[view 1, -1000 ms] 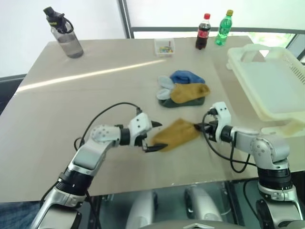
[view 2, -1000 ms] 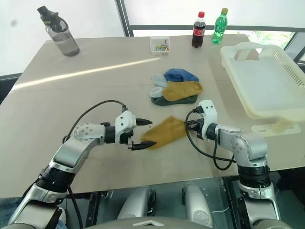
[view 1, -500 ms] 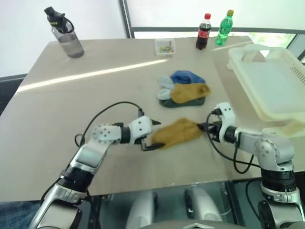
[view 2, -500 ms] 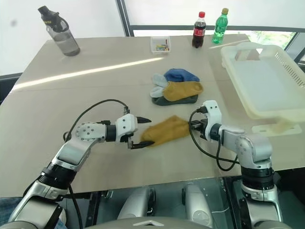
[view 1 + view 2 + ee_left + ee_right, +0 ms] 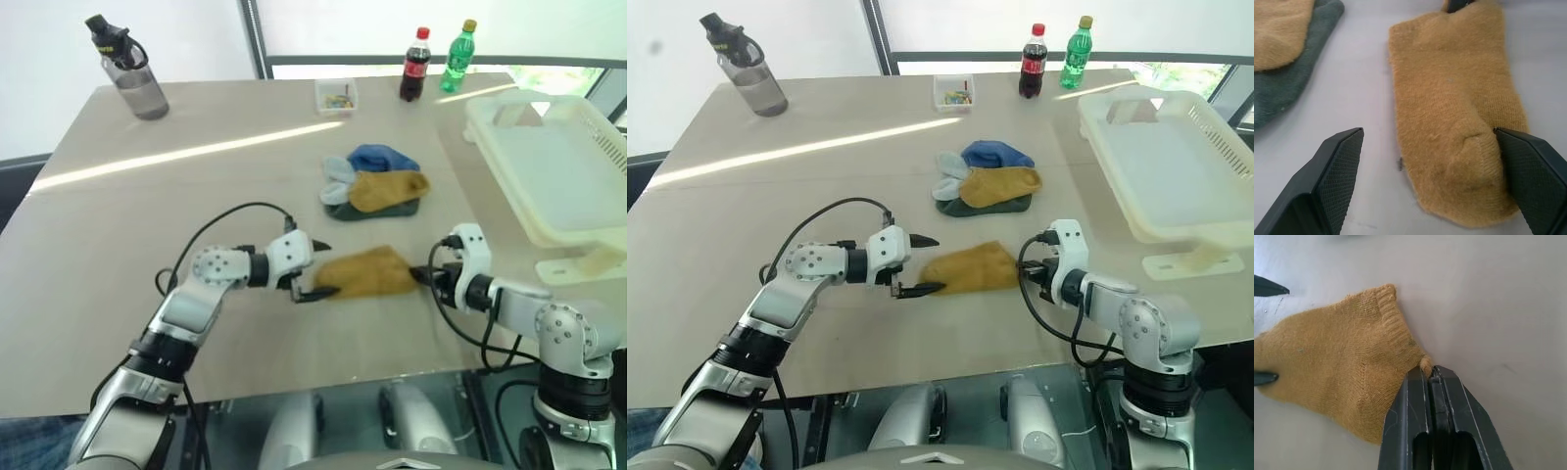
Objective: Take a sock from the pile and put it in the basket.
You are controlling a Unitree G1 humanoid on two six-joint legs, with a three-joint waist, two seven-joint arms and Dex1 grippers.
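Observation:
The mustard-yellow sock (image 5: 364,274) lies flat on the table near the front edge, between my two grippers. My right gripper (image 5: 419,275) is shut on a corner of the sock's cuff (image 5: 1422,363). At the toe end my left gripper (image 5: 330,269) stands open, one finger (image 5: 1337,166) on each side of the sock (image 5: 1459,98), not squeezing it. Farther back sits the pile (image 5: 377,186), with blue, light grey, dark green and another yellow sock in it. The cream-white basket (image 5: 490,122) stands at the right of the table.
At the back of the table stand a grey water bottle (image 5: 132,69), a small clear box (image 5: 336,96), a cola bottle (image 5: 415,64) and a green bottle (image 5: 458,56). The table's front edge runs in front of both grippers.
My right gripper has drawn back toward the table's front edge with the cuff in it. The sock has turned from slanting to level, and its toe end now lies between the left fingers.

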